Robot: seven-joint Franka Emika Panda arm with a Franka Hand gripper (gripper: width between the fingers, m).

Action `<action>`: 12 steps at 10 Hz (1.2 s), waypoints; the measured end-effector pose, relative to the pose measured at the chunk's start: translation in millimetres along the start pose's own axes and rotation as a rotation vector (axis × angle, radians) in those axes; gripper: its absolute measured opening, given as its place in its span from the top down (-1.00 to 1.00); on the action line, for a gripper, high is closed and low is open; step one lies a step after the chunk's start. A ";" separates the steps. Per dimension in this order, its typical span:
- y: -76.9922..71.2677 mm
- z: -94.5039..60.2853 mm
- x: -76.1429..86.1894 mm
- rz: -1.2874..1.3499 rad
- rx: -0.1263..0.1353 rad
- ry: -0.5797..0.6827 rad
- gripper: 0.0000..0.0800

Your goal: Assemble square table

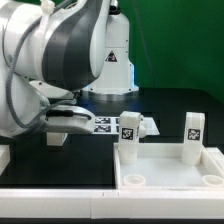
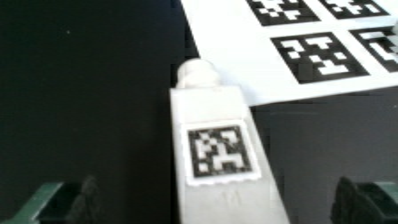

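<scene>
The white square table top [image 1: 168, 186] lies at the front on the exterior view's right, rim up. Two white legs stand upright at its far corners, one [image 1: 128, 132] nearer the middle and one [image 1: 193, 131] further right, each with a black-and-white tag. A third white leg [image 2: 217, 140] lies flat on the black table, tag up, in the wrist view. My gripper [image 2: 214, 205] is open, with one dark finger [image 2: 63, 200] on each side of this leg and wide gaps between. In the exterior view the gripper [image 1: 62, 130] hangs low to the left of the top; the lying leg shows as a white block just under the gripper.
The marker board [image 1: 108, 124] lies flat behind the gripper and shows in the wrist view [image 2: 311, 45] just past the leg's rounded tip. The big white robot body [image 1: 50, 60] fills the exterior view's left. A white ledge [image 1: 60, 205] runs along the front.
</scene>
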State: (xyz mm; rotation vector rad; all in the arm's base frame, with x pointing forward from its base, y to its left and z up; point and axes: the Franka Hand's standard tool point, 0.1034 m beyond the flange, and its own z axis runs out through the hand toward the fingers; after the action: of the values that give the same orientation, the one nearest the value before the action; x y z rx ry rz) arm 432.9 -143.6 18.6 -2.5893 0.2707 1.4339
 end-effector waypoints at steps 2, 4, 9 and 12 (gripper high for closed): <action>0.9 0.0 -0.1 0.000 0.001 0.000 -0.62; 0.8 0.0 -0.1 0.000 0.001 0.000 -0.56; 0.9 0.1 -0.1 0.000 0.001 0.000 0.30; -7.5 -16.0 -6.9 -0.016 -0.005 0.025 0.30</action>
State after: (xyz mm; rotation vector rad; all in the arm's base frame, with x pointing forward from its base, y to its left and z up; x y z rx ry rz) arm 444.2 -139.5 33.3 -2.6089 0.2497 1.3997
